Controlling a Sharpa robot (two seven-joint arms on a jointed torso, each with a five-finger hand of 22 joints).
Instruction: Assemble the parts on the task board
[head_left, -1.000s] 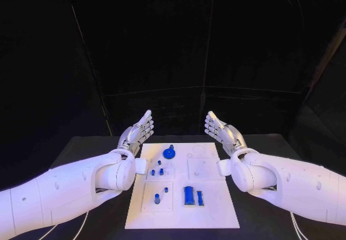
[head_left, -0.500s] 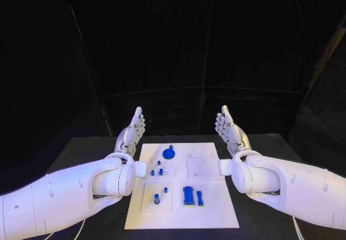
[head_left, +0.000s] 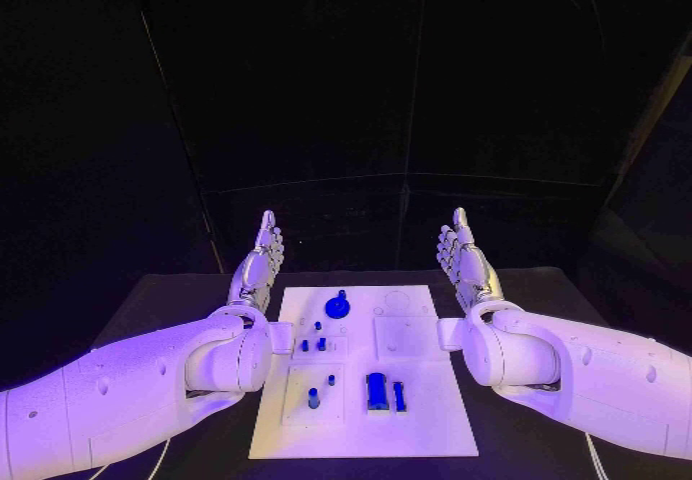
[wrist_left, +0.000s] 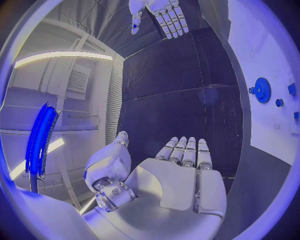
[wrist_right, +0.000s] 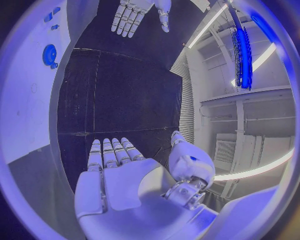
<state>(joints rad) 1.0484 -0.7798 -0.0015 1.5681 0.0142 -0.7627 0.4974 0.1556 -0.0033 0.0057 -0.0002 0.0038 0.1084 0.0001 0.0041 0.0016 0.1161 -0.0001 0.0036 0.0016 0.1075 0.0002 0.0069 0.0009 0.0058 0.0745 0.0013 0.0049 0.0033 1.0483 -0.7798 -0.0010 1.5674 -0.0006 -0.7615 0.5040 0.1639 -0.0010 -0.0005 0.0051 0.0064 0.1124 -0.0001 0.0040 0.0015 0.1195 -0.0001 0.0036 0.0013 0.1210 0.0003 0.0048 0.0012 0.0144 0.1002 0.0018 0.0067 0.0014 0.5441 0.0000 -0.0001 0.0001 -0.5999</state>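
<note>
On the black table (head_left: 173, 300) we see the task board (head_left: 418, 420) lying between our arms, blue parts (head_left: 376, 390) on it. Our left hand (head_left: 257, 265) and right hand (head_left: 464, 262) flank its far end, fingers straight, holding nothing, leaving the board clear.

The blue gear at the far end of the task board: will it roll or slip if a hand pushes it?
The blue gear seems to lie flat on the task board, so it would probably slide, not roll. It looks like stiff, light plastic. Its toothed rim may give fingers some grip.
</note>
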